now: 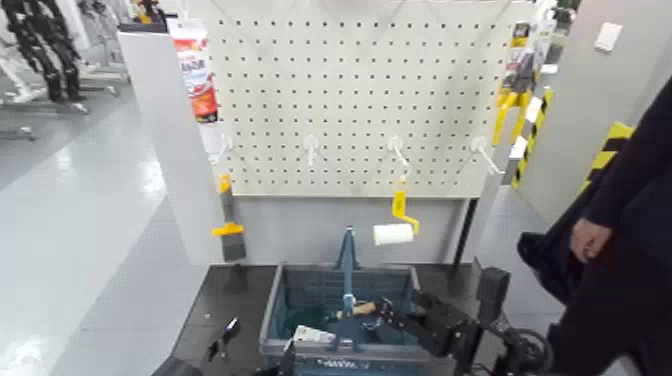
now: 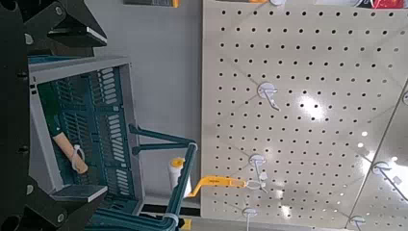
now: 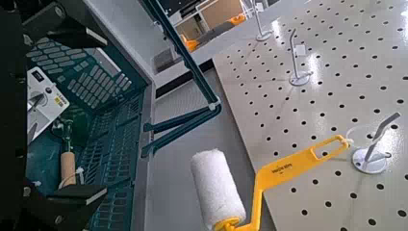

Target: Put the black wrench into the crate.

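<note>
The blue-grey crate (image 1: pixel 272 322) with its tall hoop handle (image 1: pixel 347 262) stands at the near middle, below the pegboard. My right gripper (image 1: pixel 386 314) reaches over the crate's right side, above its inside. In the right wrist view its fingers (image 3: pixel 69 35) stand wide apart with nothing between them, over the crate's slatted floor (image 3: pixel 108 144). The black wrench is hidden; I cannot make it out in any view. My left gripper (image 1: pixel 222 340) waits open at the crate's left, facing the crate (image 2: pixel 91 101).
A wooden-handled tool (image 3: pixel 67 166) and a white boxed item (image 3: pixel 40 96) lie in the crate. A yellow-handled white paint roller (image 1: pixel 393 233) hangs on the pegboard (image 1: pixel 350 90) behind it. A person in dark clothes (image 1: pixel 620 240) stands at the right.
</note>
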Controlling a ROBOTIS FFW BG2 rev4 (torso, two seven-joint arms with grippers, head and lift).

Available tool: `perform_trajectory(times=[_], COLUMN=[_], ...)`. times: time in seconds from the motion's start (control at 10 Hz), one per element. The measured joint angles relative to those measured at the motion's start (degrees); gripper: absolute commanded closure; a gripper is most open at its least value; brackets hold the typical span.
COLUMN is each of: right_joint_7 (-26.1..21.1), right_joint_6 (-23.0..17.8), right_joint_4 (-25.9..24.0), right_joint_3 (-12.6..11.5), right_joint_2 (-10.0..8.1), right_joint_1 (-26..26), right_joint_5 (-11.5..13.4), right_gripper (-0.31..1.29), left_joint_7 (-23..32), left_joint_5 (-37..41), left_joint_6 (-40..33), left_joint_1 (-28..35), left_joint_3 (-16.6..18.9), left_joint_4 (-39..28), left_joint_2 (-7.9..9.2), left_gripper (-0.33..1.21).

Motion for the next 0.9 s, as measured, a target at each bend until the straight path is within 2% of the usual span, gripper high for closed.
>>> perform_trajectory(times=[0.3, 0.5, 0.6, 0.9], right_joint_7=[-0.08, -2.14, -4.78, -18.34], right_joint_6=[-0.85, -4.55, -7.97, -17.72], right_joint_4=[-0.09, -1.26, -2.89, -11.35], right_joint_3=[-0.11, -0.53, -0.79, -0.20], right_joint_2=[-0.01, 0.23, 0.51, 0.90], right_joint_1=[0.14, 1.60, 3.37, 13.49], right_joint_5=[-0.17, -1.09, -1.10, 1.03], right_gripper=[0.03, 0.04, 0.04, 0.04], left_joint_7=[0.00, 0.00, 0.00, 0.00], left_joint_5=[0.00, 0.07, 0.08, 0.08], left_joint_6=[0.00, 0.02, 0.07, 0.09], left_joint_1=[0.00, 0.00, 0.01, 0.30], left_joint_3=[0.00, 0.07, 0.10, 0.40], left_joint_4=[0.00, 0.00, 0.00, 0.00], left_joint_2=[-0.02, -0.04, -0.04, -0.07], left_gripper=[0.21, 0.21, 0.21, 0.21])
